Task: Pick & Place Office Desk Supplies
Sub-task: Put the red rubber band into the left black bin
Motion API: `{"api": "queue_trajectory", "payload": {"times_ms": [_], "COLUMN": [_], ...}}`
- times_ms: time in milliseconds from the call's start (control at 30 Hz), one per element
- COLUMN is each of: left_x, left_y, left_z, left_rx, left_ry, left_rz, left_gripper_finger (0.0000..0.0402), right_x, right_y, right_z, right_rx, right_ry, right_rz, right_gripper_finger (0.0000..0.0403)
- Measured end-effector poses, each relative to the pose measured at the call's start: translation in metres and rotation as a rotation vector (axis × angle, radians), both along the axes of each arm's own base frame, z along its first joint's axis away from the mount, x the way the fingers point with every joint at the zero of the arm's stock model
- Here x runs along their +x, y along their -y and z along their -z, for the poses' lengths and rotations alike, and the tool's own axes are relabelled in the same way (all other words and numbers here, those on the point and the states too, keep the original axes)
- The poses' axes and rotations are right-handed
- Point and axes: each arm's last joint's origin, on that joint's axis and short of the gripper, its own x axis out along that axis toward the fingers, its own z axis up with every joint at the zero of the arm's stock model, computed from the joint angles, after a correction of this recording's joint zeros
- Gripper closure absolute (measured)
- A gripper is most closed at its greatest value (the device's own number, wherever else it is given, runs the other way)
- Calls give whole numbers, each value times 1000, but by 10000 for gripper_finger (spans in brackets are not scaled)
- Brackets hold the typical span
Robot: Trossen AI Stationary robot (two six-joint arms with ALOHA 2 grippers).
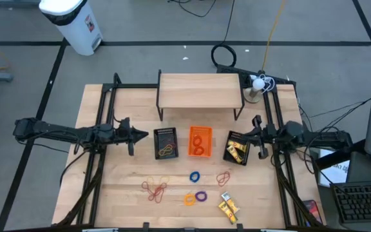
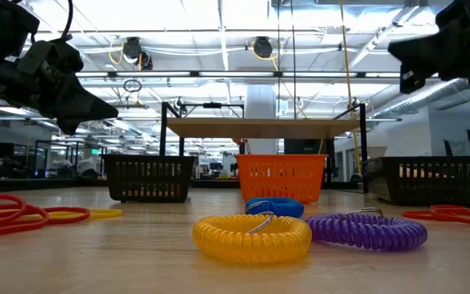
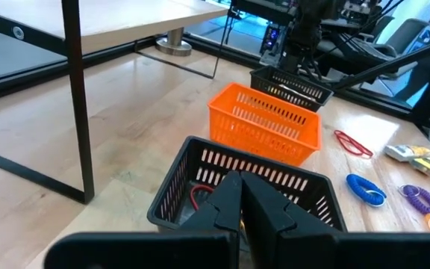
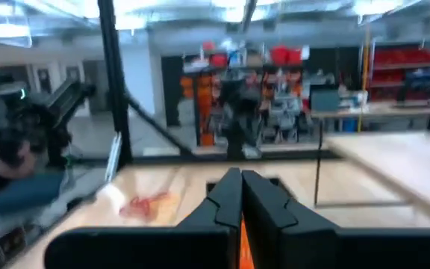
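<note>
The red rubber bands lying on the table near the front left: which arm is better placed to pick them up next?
Probably the left. The red rubber bands lie on the left gripper's side; the right gripper waits beyond the orange tray.

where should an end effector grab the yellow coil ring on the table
Come straight down on the yellow coil ring and pinch one side of the loop, one finger inside the hole and one outside. It lies flat and close beside the purple ring, so take the arc facing away from that.

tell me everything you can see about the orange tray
The orange tray is a small rectangular basket, apparently plastic, with slotted walls and an open top. It stands upright on the wooden table, in the middle of the row, between two black mesh trays and apart from both. Red loops lie inside. No claw touches it.
</note>
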Motion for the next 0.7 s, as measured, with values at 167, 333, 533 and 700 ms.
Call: {"api": "queue_trajectory", "payload": {"times_ms": [167, 333, 533, 700], "left_x": [0, -1, -1, -1], "left_y": [0, -1, -1, 0], "left_z": [2, 2, 2, 5], "left_rx": [7, 8, 5, 7], "left_ry": [-24, -20, -21, -51], "left_rz": [-4, -31, -30, -16], "left_gripper_finger": [392, 392, 392, 392], "right_x": [0, 1, 1, 2], "right_y": [0, 0, 1, 2], "right_z": [1, 5, 10, 13], "right_rx": [-1, 32, 14, 18], "right_ry": [-7, -57, -101, -137], "right_rz": [4, 1, 37, 76], "right_gripper_finger": [402, 402, 402, 401]}}
